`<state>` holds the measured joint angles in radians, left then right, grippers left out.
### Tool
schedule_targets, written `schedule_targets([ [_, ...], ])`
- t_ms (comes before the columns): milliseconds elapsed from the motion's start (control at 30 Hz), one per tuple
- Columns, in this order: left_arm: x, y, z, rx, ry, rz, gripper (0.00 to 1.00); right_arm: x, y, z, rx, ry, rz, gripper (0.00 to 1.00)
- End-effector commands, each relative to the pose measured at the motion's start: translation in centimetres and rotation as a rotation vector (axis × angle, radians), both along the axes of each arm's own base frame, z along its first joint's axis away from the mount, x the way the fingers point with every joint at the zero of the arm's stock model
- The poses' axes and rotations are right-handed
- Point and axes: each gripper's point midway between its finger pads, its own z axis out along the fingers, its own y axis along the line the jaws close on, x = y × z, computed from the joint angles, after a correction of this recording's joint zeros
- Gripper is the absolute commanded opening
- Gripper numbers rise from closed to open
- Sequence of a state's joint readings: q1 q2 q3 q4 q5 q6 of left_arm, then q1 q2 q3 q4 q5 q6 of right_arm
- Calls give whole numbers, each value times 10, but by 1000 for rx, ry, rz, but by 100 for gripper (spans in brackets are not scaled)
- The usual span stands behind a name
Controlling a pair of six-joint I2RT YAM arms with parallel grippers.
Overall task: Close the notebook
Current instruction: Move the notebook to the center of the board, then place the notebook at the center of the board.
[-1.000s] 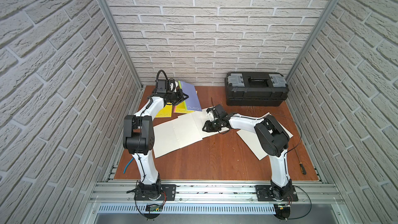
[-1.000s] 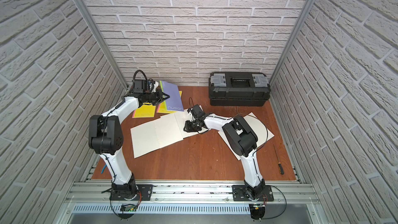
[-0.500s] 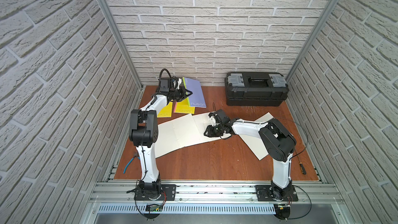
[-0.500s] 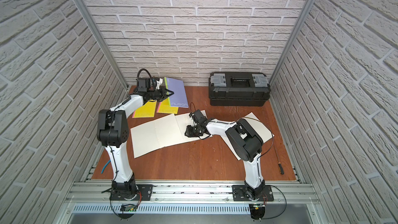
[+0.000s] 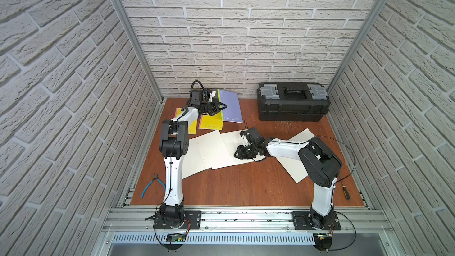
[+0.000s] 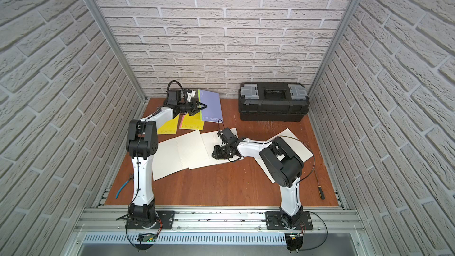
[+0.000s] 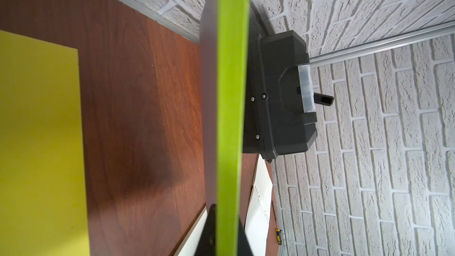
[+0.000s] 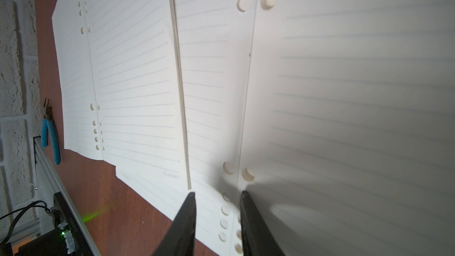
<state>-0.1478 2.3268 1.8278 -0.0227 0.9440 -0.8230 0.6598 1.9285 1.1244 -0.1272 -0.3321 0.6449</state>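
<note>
Bearing "nusign": purple notebook cover (image 5: 230, 106)

Top views bright, sharp, edges bowed; wrist views: near cover (image 7: 231, 94) blurred, paper (image 8: 344, 217) shadowed.

Both top views show glossy white shells on the left arm (image 5: 172, 181) and right arm (image 5: 283, 147), with chunky black rounded joint housings (image 5: 320, 166). Flat black screw-dotted base plates (image 5: 194, 218) sit at lower frame, and a thin black cable loop (image 5: 196, 81) arches at upper centre. The right gripper (image 8: 218, 192) shows matte black wedge-shaped fingers (image 8: 187, 220).
</note>
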Motion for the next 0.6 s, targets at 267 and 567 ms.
schedule_targets([
  [267, 7, -31, -1, -44, -53, -134, 0, -44, -21, -32, -115, 131, -13, 32],
  [567, 2, -42, -23, -19, -6, -173, 0, -49, -21, -31, -112, 132, -12, 32],
])
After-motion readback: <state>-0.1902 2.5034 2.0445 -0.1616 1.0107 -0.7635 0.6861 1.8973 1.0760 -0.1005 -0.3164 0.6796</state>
